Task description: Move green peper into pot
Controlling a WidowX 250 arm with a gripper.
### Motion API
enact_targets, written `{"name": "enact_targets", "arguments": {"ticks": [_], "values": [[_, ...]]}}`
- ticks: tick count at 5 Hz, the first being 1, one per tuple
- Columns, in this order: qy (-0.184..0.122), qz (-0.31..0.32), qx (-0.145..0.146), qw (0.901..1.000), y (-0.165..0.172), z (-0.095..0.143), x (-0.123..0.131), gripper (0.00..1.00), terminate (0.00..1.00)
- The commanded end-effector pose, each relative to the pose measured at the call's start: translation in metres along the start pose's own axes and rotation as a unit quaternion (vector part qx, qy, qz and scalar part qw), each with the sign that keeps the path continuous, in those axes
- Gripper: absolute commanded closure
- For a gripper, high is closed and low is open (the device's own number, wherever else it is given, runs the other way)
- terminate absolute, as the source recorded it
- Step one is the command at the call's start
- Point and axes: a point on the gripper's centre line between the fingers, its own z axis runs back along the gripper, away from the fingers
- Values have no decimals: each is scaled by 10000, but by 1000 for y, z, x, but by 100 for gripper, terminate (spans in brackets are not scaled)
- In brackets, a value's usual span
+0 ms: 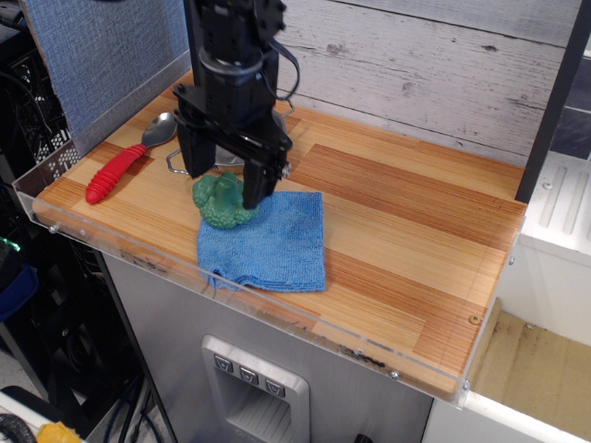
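Note:
The green peper [223, 202] is a lumpy dark-green toy resting on the upper left corner of a blue cloth [268, 242]. My gripper [223, 183] is open, with one black finger on each side of the peper's top and close down over it. The pot [196, 162] is a shiny steel pan just behind the peper; the black arm hides most of it, and only a wire loop handle and a bit of rim show.
A spoon with a red handle [118, 170] lies at the left of the wooden counter [406, 231]. A clear plastic rim [277, 323] runs along the front edge. A grey plank wall stands behind and a blue panel at the back left.

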Motion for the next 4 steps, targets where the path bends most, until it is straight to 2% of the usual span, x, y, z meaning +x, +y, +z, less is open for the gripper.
{"name": "enact_targets", "arguments": {"ticks": [1, 2, 3, 4], "values": [[13, -81, 139, 9999, -2, -6, 8, 0, 0], [43, -105, 115, 9999, -6, -12, 11, 0, 0], [-86, -266, 57, 9996, -11, -14, 13, 100, 0], [-46, -311, 88, 9995, -13, -14, 14, 100, 0]]}}
